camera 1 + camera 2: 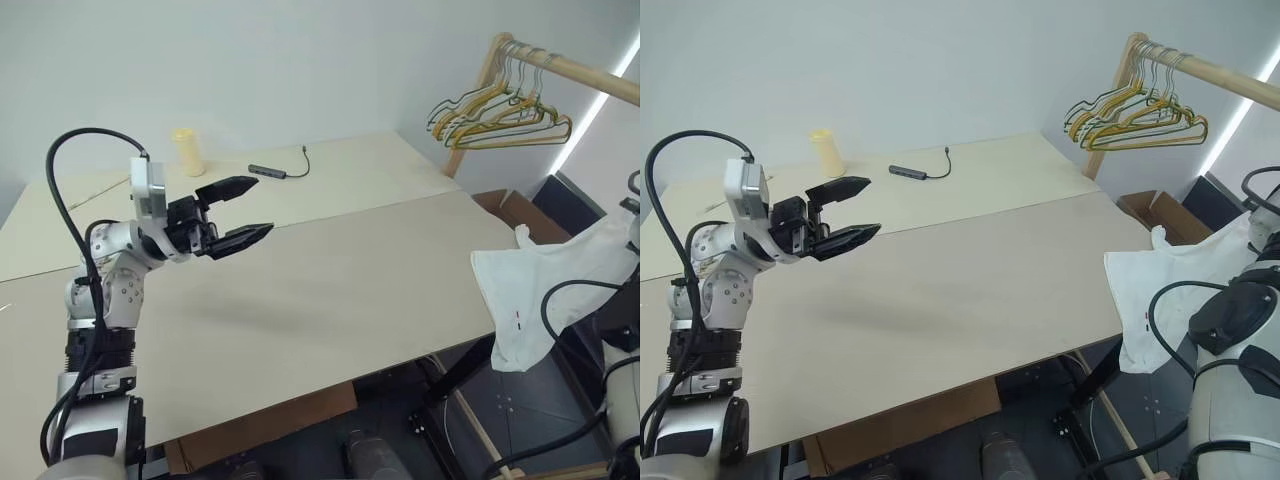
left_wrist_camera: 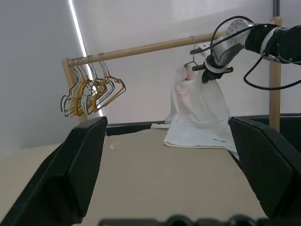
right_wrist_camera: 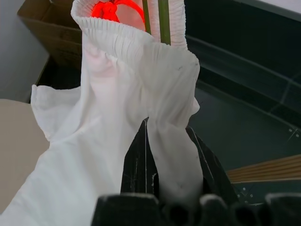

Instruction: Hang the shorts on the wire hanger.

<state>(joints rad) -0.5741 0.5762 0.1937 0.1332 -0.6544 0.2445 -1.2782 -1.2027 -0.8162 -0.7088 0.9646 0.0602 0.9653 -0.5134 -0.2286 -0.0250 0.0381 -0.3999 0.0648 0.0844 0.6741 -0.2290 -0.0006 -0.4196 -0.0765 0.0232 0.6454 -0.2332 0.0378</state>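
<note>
Through the head cameras we are seeing one pair of white shorts, draped off the right edge of the pale table and lifted toward the far right. One bunch of yellow and grey hangers is hanging on the wooden rail at the far right; we cannot count them singly. One yellow cup and one black cable are lying at the far side of the table. Our left gripper is hovering over the left part of the table, its fingers spread wide and holding nothing.

Through the left wrist camera we are looking between those parted fingers at the shorts, hanging in front of the rail with the wire hanger in them, with our right gripper up at their waistband.

Through the right wrist camera we are seeing the right gripper's fingers pinched tight on a fold of the shorts just below the gathered waistband, where two thin strands of the hanger's wire are emerging.
</note>
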